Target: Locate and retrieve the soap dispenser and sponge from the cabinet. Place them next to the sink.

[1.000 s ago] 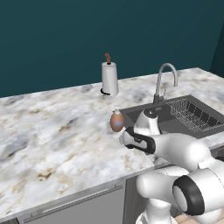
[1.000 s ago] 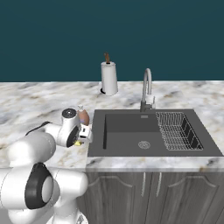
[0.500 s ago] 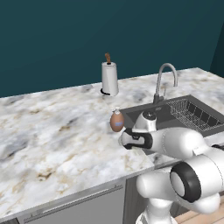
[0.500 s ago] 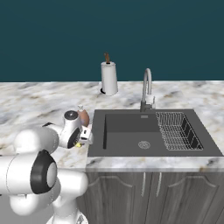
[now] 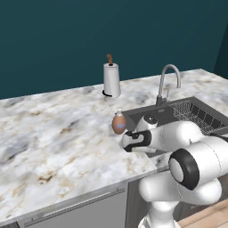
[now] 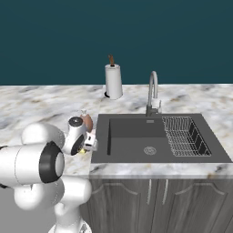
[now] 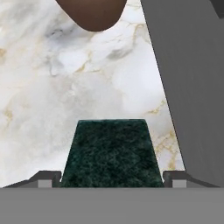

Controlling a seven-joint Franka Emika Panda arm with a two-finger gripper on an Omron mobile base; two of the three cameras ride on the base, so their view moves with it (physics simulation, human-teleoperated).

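Note:
The sponge (image 7: 111, 153) lies flat on the marble counter just left of the sink (image 7: 192, 87), dark green top up. My gripper (image 7: 111, 179) is closed on the sponge, and its fingertips (image 7: 48, 177) press against either side of it. A sliver of the sponge's yellow (image 6: 83, 149) shows under the gripper (image 6: 88, 144). The soap dispenser (image 5: 119, 123) stands upright on the counter just beyond the gripper (image 5: 127, 143), close to the sink's (image 5: 147, 113) left rim. Its brown belly (image 7: 92, 13) shows ahead of the sponge. The cabinet is out of view.
A chrome faucet (image 6: 154, 86) rises behind the sink's basin (image 6: 136, 132), and a wire rack (image 6: 184, 134) fills its right half. A white paper-towel roll (image 5: 111, 80) stands at the back of the counter. Grey base cabinet doors (image 6: 150, 200) run below the counter edge.
The arm's elbow has risen while the hand stays low at the counter beside the soap dispenser. The soap dispenser has not moved.

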